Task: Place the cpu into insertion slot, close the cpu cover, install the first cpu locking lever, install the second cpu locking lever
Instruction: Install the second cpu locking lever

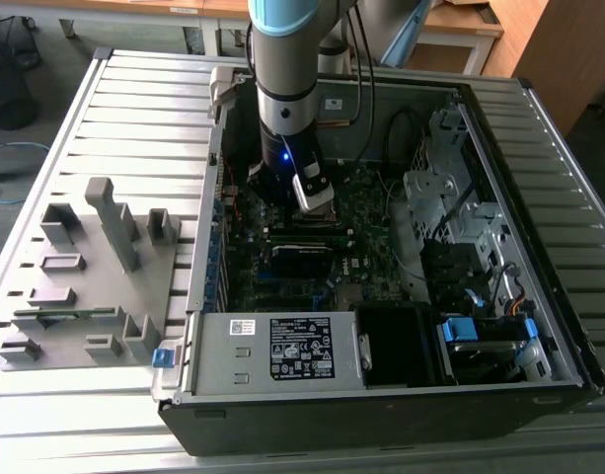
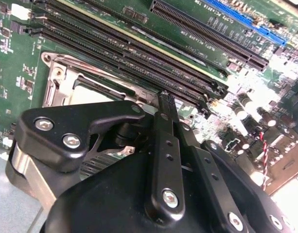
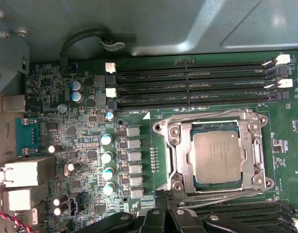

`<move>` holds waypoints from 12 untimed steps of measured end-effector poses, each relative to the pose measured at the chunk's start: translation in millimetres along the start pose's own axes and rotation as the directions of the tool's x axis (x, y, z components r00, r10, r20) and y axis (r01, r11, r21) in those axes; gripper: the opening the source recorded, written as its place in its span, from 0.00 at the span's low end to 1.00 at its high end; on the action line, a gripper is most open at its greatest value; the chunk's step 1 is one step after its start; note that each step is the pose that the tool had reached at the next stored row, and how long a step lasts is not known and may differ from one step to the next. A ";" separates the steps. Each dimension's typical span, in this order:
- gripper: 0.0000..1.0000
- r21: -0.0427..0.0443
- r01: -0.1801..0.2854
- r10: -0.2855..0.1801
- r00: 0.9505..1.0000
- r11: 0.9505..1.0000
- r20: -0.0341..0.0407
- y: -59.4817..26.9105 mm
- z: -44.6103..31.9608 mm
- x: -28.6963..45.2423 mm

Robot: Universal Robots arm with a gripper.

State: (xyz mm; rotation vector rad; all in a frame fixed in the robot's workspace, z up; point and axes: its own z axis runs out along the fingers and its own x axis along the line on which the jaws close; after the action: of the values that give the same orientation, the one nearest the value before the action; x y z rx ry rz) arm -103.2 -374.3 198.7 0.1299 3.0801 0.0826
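We see the dull silver-grey square cpu point(image 3: 218, 158) seated in its socket under the thin silvery cpu cover point(image 3: 180, 160); our black end effector point(image 2: 164, 99), fingers pressed together and empty, hovers close, and could scrape the unlatched cover.

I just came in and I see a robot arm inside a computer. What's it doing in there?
The robot's gripper is down inside an open computer case, right above the green motherboard. The cpu already sits in its socket, with the cpu cover closed around it. The gripper's fingers are together, holding nothing, next to the socket's edge.
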 end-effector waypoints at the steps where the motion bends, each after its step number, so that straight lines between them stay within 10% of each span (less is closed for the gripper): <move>1: 0.10 0.000 0.000 0.000 1.000 1.000 0.000 0.0 -0.4 0.0; 12: 0.10 0.000 0.000 0.000 1.000 1.000 0.000 0.3 -6.0 -0.3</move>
State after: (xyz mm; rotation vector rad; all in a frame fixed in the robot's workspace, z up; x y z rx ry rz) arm -103.2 -374.4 204.7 0.1300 3.0800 0.0827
